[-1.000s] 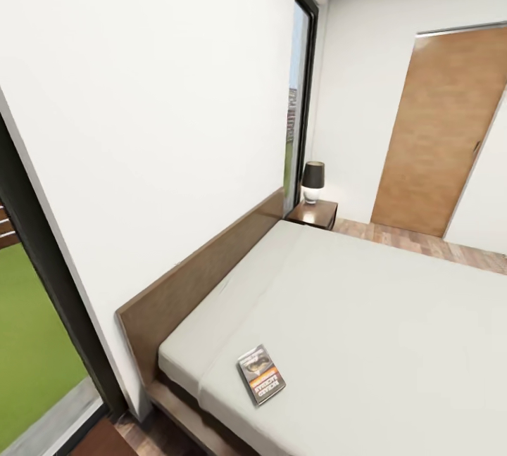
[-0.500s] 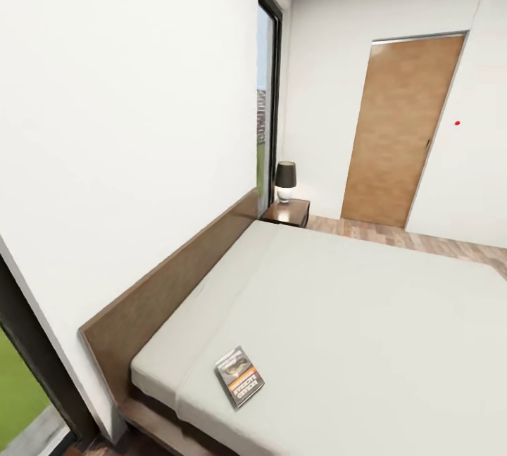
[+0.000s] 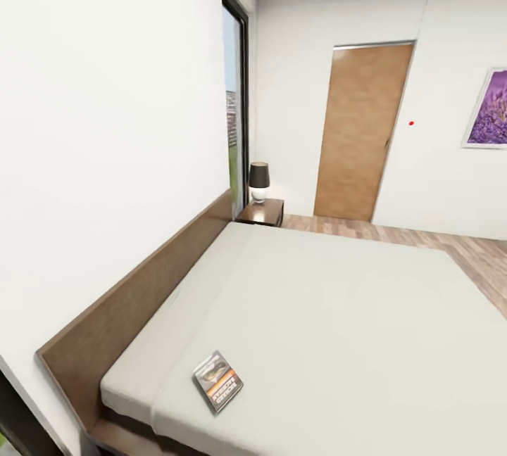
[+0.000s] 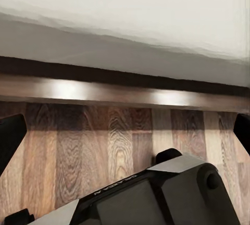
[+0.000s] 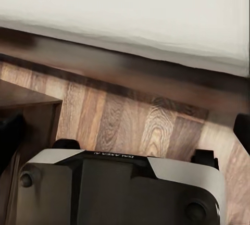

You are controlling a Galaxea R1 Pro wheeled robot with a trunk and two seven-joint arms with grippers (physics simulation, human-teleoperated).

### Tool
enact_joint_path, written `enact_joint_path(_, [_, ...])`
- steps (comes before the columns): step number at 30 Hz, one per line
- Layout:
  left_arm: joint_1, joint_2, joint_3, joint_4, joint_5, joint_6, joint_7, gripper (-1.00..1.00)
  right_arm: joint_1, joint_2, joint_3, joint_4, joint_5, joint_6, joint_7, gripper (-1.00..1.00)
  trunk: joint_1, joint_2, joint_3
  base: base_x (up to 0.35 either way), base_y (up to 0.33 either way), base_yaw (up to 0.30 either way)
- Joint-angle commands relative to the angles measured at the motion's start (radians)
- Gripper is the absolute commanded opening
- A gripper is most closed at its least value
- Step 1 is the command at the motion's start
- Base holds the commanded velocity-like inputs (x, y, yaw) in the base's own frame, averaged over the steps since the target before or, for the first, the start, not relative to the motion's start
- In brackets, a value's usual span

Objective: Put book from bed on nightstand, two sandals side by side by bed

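The book (image 3: 217, 381) lies flat on the off-white mattress of the bed (image 3: 352, 315), near its close corner by the headboard (image 3: 134, 298). A dark brown nightstand (image 3: 262, 212) with a black-shaded lamp (image 3: 258, 181) stands past the bed's far end, by the window. The sandals are out of view. My left gripper (image 4: 125, 136) hangs open over the wood floor beside the bed's dark frame (image 4: 125, 92), with nothing between its fingers (image 4: 10, 136). My right gripper (image 5: 125, 131) is open too, low beside the mattress edge (image 5: 125, 22).
A tan door (image 3: 359, 132) and a lavender picture (image 3: 489, 108) are on the far wall, and a tall window (image 3: 236, 111) is on the left wall. Plank floor (image 3: 479, 259) runs beyond the bed. A dark-wood furniture corner (image 5: 26, 108) sits by my right gripper.
The head camera has swung to the right: the near window has almost left the picture and the lavender picture has come in. The book lies where it lay.
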Motion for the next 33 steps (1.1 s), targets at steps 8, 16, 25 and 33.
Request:
enact_joint_path(8, [0.0,0.0,-0.001,0.001,0.001,-0.004,-0.002,1.0,0.0,0.0,-0.006,0.004,-0.007,0.002,0.003,1.0,0.0,-0.001,0.003,0.0,0.0,-0.265])
enact_joint_path(16, [0.0,0.001,-0.001,0.001,0.001,-0.004,-0.002,1.0,-0.001,0.0,-0.006,0.004,-0.006,0.002,0.003,1.0,0.0,-0.001,0.006,0.0,0.0,-0.265])
enact_joint_path(25, [0.0,0.0,-0.001,0.001,0.001,-0.004,-0.002,1.0,-0.001,0.0,-0.006,0.004,-0.005,0.002,0.003,1.0,0.0,-0.001,0.01,0.0,0.0,-0.265])
enact_joint_path(33, [0.0,0.0,-0.001,0.001,0.001,-0.004,-0.002,1.0,-0.001,0.0,-0.006,0.004,-0.005,0.002,0.003,1.0,0.0,-0.001,0.013,0.0,0.0,-0.265])
